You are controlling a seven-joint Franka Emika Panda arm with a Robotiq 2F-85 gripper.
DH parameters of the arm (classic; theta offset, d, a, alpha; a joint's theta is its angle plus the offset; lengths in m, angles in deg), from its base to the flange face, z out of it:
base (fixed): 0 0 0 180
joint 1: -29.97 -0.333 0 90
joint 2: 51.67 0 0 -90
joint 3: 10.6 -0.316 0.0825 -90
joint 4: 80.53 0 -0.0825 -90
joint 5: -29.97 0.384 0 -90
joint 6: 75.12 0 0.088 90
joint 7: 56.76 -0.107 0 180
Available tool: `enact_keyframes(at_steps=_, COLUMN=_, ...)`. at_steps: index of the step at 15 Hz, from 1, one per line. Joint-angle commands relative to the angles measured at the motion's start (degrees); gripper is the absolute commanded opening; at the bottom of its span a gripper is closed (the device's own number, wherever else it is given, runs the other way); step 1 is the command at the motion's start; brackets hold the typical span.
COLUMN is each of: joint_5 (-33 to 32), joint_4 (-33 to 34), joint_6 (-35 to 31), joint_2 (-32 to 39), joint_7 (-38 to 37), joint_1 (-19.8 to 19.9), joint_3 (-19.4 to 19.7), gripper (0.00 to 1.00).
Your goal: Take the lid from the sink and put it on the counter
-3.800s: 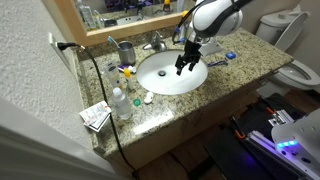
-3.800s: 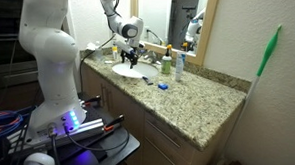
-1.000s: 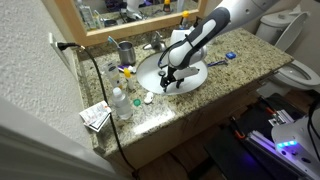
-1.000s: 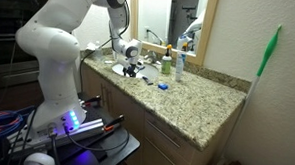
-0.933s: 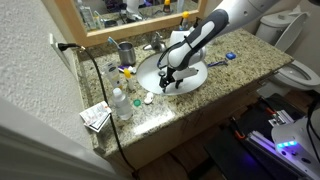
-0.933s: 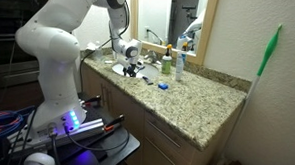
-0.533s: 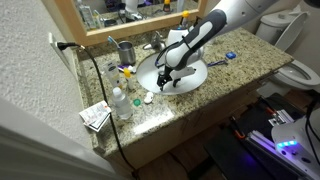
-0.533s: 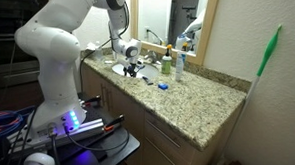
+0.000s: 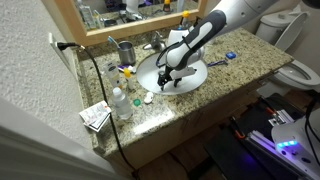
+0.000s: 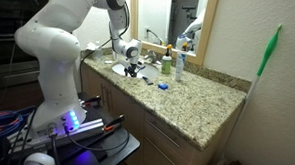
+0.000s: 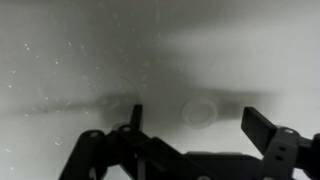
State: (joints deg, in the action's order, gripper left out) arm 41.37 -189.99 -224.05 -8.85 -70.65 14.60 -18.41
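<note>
The white oval sink (image 9: 150,68) is set in the speckled granite counter (image 9: 230,75). My gripper (image 9: 166,84) reaches down into the basin near its front edge; it also shows in an exterior view (image 10: 131,69). In the wrist view the gripper (image 11: 198,118) is open, its dark fingers (image 11: 262,125) standing wide apart. A small clear round lid (image 11: 199,111) lies on the white basin floor between the fingers, untouched. The lid is too small to make out in either exterior view.
A chrome faucet (image 9: 156,42) stands behind the basin. Bottles (image 9: 120,101), a metal cup (image 9: 126,50) and small items crowd one end of the counter. A green bottle (image 10: 167,63) and a blue item (image 10: 161,85) lie past the sink. A toilet (image 9: 300,70) stands beside the counter.
Since 3.8 s ago the arm has swung over and lowered the gripper into the sink. Over the last second it has barely moved.
</note>
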Motion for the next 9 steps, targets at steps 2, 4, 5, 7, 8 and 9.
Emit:
enact_keyframes(at_steps=2, joint_5=-1.4, joint_4=1.83, joint_6=1.24, joint_2=1.39, joint_7=-3.62, joint_1=-1.57, joint_3=2.01, gripper=1.0)
enact_keyframes(at_steps=4, joint_5=-0.9, joint_4=2.69, joint_6=1.71, joint_2=2.53, joint_7=-3.58, joint_1=-0.94, joint_3=1.54, gripper=1.0)
enact_keyframes(at_steps=5, joint_5=-0.58, joint_4=2.85, joint_6=1.26, joint_2=2.77, joint_7=-3.41, joint_1=-0.68, joint_3=1.22, gripper=1.0)
enact_keyframes(at_steps=7, joint_5=-0.38, joint_4=1.33, joint_6=0.76, joint_2=0.97, joint_7=-3.01, joint_1=-0.33, joint_3=0.71, gripper=1.0)
enact_keyframes(at_steps=8, joint_5=-0.37, joint_4=1.6, joint_6=0.76, joint_2=1.13, joint_7=-3.07, joint_1=-0.33, joint_3=0.72, gripper=1.0)
enact_keyframes(at_steps=9, joint_5=-0.37, joint_4=1.7, joint_6=0.76, joint_2=1.19, joint_7=-3.1, joint_1=-0.34, joint_3=0.72, gripper=1.0)
